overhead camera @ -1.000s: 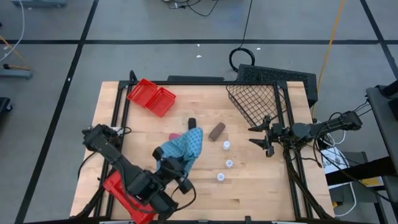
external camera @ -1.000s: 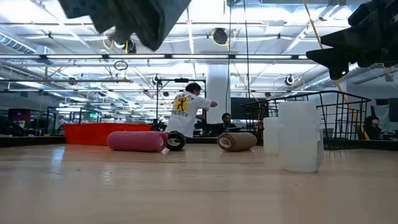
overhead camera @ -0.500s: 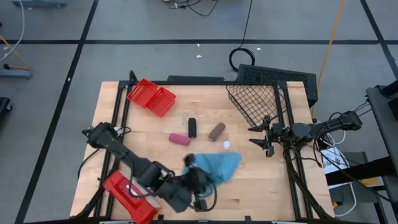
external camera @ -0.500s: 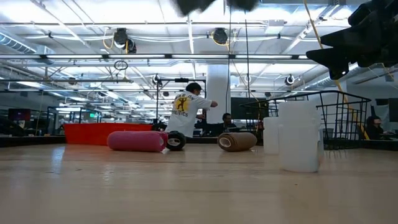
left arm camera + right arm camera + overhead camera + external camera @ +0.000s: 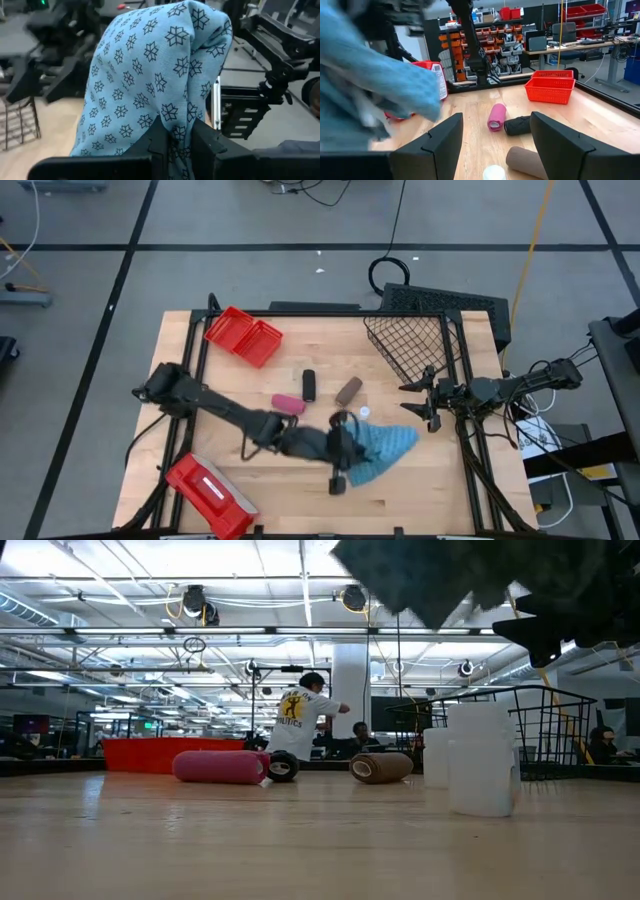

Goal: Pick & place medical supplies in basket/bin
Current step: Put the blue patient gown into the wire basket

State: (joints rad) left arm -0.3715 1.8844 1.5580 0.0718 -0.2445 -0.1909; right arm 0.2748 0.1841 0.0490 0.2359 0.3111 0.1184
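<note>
The blue star-patterned cloth pad (image 5: 388, 446) hangs in the air over the table's right half, held by my left gripper (image 5: 345, 452); it fills the left wrist view (image 5: 150, 75). It covers two of the white bottles, and one white bottle (image 5: 363, 413) shows beside it. The pink roll (image 5: 288, 404), black roll (image 5: 309, 385) and brown roll (image 5: 348, 391) lie on their sides mid-table. The black wire basket (image 5: 410, 345) stands at the far right, tilted. My right gripper (image 5: 415, 402) is open just near of the basket, touching nothing. My left gripper pinches the cloth between its two fingers (image 5: 205, 145), on a bunched fold (image 5: 179, 132) at the cloth's left end, several layers thick. The fingers come roughly level from the table's left. The cloth is lifted clear of the table and hangs slack beyond the fingers toward the right.
The red two-compartment bin (image 5: 243, 336) sits at the far left. A flat red case with a white label (image 5: 208, 492) lies at the near left corner. A black frame rail (image 5: 462, 380) runs along the right edge. People stand in the room beyond the table (image 5: 300, 720).
My left arm has stretched out and swung the cloth from left of mid-table toward the right edge, passing near the near edge. The cloth has stayed lifted clear and now hangs over the white bottles, close to my right gripper.
</note>
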